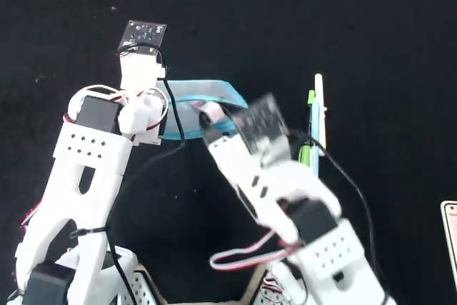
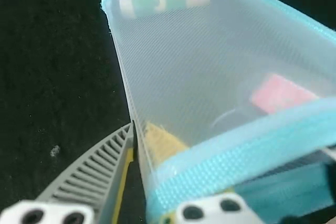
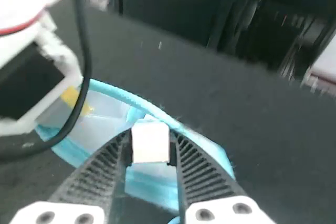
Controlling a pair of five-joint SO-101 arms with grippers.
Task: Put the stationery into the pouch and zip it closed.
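A see-through mesh pouch (image 1: pixel 207 91) with light-blue trim is held up above the black table, between the two arms. My left gripper (image 1: pixel 163 126) is shut on the pouch's (image 2: pixel 199 66) edge at its left end; one grey finger (image 2: pixel 100 174) lies along the outside of the mesh. A pink item (image 2: pixel 281 93) and a yellow item (image 2: pixel 160 142) show through the mesh. My right gripper (image 3: pixel 150 139) is shut on a white eraser (image 3: pixel 150 148) and hangs just above the pouch's open mouth (image 3: pixel 105 119). Several pens (image 1: pixel 318 119) lie side by side to the right of the pouch.
The left arm's black cable (image 3: pixel 81 77) hangs over the pouch next to my right gripper. A white card (image 1: pixel 450 226) lies at the table's right edge. Black cloth covers the table, with dark equipment behind the far edge.
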